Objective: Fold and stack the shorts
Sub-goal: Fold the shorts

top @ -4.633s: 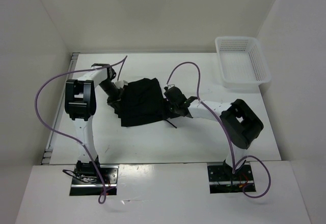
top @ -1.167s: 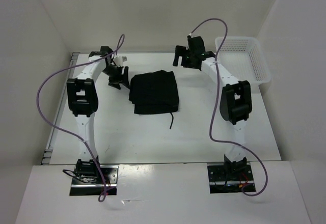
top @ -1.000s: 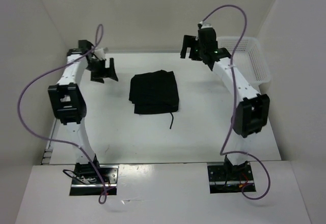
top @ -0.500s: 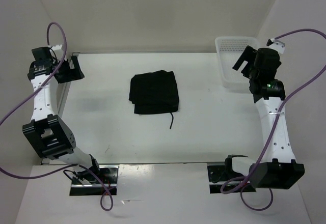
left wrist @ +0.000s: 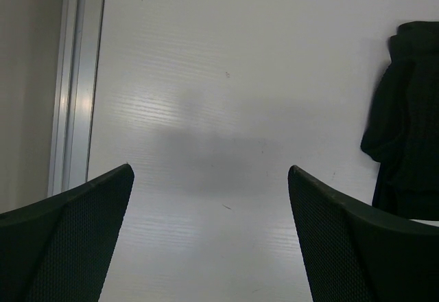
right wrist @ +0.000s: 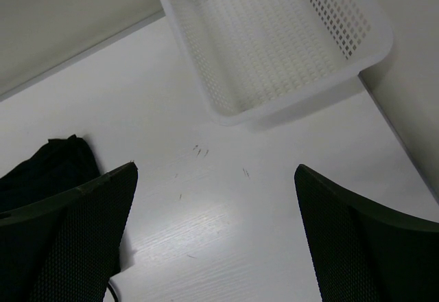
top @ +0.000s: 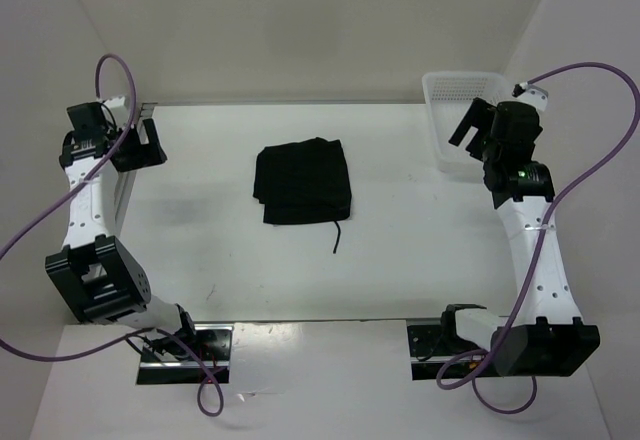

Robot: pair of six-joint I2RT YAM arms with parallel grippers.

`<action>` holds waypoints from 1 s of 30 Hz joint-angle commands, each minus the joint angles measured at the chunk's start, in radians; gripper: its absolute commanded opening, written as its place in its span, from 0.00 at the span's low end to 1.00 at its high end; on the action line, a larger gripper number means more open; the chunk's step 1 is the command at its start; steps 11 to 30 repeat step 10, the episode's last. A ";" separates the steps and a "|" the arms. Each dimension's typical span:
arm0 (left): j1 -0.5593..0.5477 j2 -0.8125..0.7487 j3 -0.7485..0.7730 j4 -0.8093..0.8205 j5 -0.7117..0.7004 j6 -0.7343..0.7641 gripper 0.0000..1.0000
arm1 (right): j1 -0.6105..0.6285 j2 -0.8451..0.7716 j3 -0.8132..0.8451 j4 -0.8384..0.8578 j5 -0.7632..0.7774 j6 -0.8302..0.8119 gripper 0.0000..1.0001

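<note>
Shorts [top: 302, 181] are lying folded into a compact black rectangle near the middle of the desk [top: 420, 250], well apart from both arms; drawstring [top: 338, 235] is trailing off the near right corner of the fabric toward the arm bases.

Left arm [top: 80, 200] is leaning well out to the left, its elbow sitting low near its base and its forearm rising toward the far left corner; left end effector [top: 140, 143] is hovering over the desk's left edge, beside the metal rail [left wrist: 77, 82], well apart from the shorts. Its jaws are standing spread wide, gripping nothing; in the left wrist view only bare desk is showing between the fingers [left wrist: 68, 240], with the shorts' edge peeking in at the right border.

Right arm [top: 535, 250] is mirroring that pose on the other side, elbow folded down by its base, long link reaching up along the right edge of the desk; right end effector [top: 470, 125] is hanging raised by the white mesh basket [top: 505, 95], which is sitting at the far right corner. Its jaws are likewise gaping fully, holding nothing; the right wrist camera is looking down on the basket's inside and on bare desk between the fingers, the shorts partly hidden behind one finger.
</note>
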 commanded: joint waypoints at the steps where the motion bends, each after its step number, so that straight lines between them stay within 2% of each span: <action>1: 0.000 -0.049 -0.006 0.043 -0.005 0.004 1.00 | 0.022 -0.040 -0.004 0.034 0.018 -0.012 1.00; 10: -0.021 -0.058 -0.024 0.043 0.062 0.004 1.00 | 0.022 -0.126 -0.068 0.053 0.009 -0.022 1.00; 30: -0.021 -0.058 -0.024 0.043 0.062 0.004 1.00 | 0.022 -0.126 -0.068 0.053 0.009 -0.022 1.00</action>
